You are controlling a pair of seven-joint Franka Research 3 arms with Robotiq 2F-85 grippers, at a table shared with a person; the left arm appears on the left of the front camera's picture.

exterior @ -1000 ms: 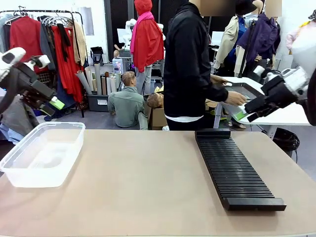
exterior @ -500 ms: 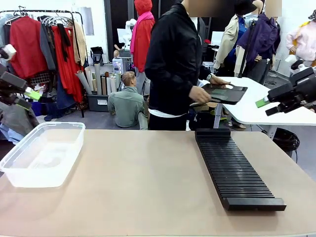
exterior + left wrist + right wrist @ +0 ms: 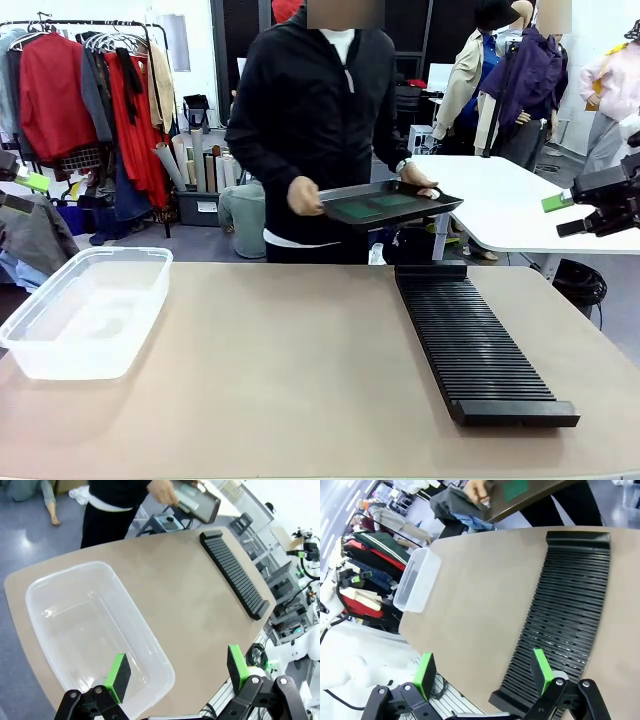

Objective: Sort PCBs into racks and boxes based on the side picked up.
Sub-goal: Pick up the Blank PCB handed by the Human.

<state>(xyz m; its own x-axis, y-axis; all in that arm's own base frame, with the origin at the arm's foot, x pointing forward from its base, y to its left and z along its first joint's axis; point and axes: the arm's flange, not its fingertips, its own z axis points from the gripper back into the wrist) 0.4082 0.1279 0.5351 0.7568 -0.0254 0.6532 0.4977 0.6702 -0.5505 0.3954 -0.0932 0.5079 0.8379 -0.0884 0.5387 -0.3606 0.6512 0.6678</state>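
Note:
A person stands at the far side holding a shallow black tray [image 3: 340, 209] with green PCBs [image 3: 385, 205] lying flat on it. The long black slotted rack [image 3: 470, 340] lies on the table's right half with its slots bare. At the left stands the clear plastic box [image 3: 85, 310] with nothing in it. My left gripper [image 3: 20, 190] hangs open at the left edge, above and behind the box. My right gripper [image 3: 565, 214] hangs open at the right edge, high beyond the rack. The left wrist view looks down on the box [image 3: 95, 635] between open fingers [image 3: 119, 670]. The right wrist view looks down on the rack [image 3: 570, 615], with a PCB [image 3: 516, 487] at the top.
Bare tan tabletop [image 3: 290, 360] spreads between box and rack. A white table [image 3: 510, 210] stands behind at the right. A clothes rail [image 3: 90, 90] with hanging garments stands far left beyond the table.
The person has turned from the white table to face me, bringing the tray over the far edge. Both arms have drawn outward toward the picture's edges.

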